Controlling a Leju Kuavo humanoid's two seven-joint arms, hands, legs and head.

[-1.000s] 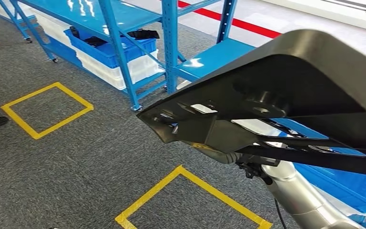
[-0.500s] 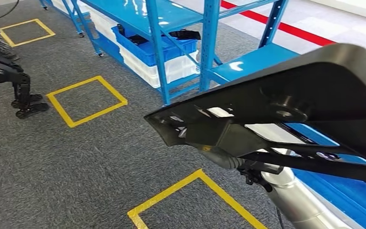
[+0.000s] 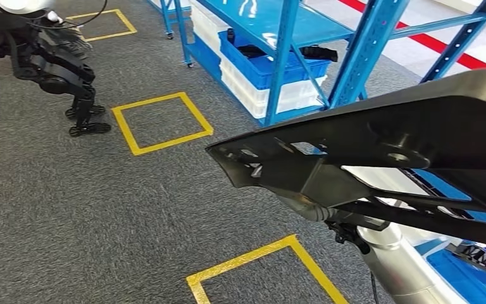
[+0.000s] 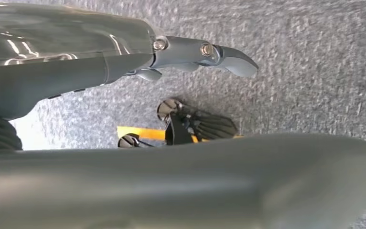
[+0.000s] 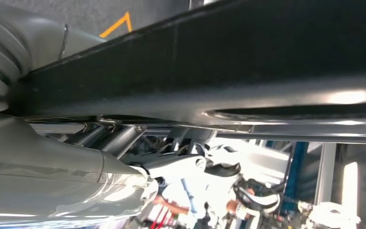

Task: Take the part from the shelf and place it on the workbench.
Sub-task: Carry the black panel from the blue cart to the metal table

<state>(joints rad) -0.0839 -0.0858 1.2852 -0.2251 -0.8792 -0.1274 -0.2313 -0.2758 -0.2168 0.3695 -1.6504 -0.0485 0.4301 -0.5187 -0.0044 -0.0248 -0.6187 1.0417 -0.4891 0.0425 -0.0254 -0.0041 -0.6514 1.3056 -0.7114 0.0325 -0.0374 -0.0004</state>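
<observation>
Black and wide, the part [image 3: 417, 133] crosses the right side of your head view, carried above the grey carpet [image 3: 101, 209] with its tapered end pointing toward the middle of the floor and its ribbed underside facing you. Your right arm [image 3: 392, 259] rises from the lower right beneath it, silver forearm angled upward and wrist tucked under the part's framework. In the right wrist view the right hand [image 5: 52, 162] sits against the underside of the part, which runs as a dark band across that picture, with pale fingers [image 5: 181, 164] reaching along the struts below it; you cannot tell exactly how the fingers close, but the hand bears the part from underneath. In the left wrist view your left hand [image 4: 124, 62] hangs over the carpet with nothing in it, one finger [image 4: 219, 55] stretched out straight and the thumb broad and blurred close to the camera. Beyond the part stands the blue shelf [image 3: 285, 57], with a blue bin [image 3: 272, 63] on a white crate on its low level. Yellow tape squares [image 3: 161, 120] mark the carpet, and another legged robot [image 3: 50, 57] stands at the far left.
</observation>
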